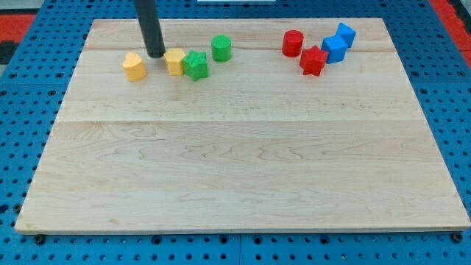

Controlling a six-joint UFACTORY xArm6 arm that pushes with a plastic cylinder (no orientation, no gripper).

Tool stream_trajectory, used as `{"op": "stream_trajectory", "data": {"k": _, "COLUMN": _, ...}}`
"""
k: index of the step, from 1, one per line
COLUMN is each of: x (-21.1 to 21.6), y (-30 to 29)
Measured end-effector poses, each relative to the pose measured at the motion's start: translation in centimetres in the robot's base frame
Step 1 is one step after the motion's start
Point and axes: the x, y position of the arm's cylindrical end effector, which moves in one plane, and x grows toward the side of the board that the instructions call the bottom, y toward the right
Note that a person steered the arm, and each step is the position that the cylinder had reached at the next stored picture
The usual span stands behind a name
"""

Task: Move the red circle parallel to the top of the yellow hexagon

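The red circle (292, 43) stands near the view's top right. The yellow hexagon (175, 62) sits at the top left, touching a green star (196, 65) on its right. My tip (155, 55) rests on the board just left of the yellow hexagon, between it and a yellow heart-shaped block (134, 66). The tip is far to the left of the red circle.
A green circle (221, 48) stands right of the green star. A red star (313, 60) lies just below and right of the red circle, with two blue blocks (334, 48) (345, 34) beside it. The wooden board (243, 169) lies on a blue pegboard.
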Motion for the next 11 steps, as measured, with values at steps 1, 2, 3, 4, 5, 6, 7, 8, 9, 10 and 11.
{"op": "stream_trajectory", "data": {"k": 1, "x": -4.2, "y": 3.9}}
{"op": "stream_trajectory", "data": {"k": 2, "x": -5.6, "y": 16.0}}
{"op": "stream_trajectory", "data": {"k": 3, "x": -7.5, "y": 25.7}}
{"op": "stream_trajectory", "data": {"k": 4, "x": -5.6, "y": 28.7}}
{"op": "stream_trajectory", "data": {"k": 5, "x": -1.4, "y": 27.3}}
{"op": "stream_trajectory", "data": {"k": 6, "x": 1.0, "y": 27.8}}
{"op": "stream_trajectory", "data": {"k": 7, "x": 1.1, "y": 21.7}}
{"op": "stream_trajectory", "data": {"k": 8, "x": -1.0, "y": 18.5}}
{"op": "stream_trajectory", "data": {"k": 9, "x": -2.4, "y": 17.1}}
{"op": "stream_trajectory", "data": {"k": 10, "x": -4.4, "y": 10.5}}
{"op": "stream_trajectory", "data": {"k": 11, "x": -4.9, "y": 6.9}}
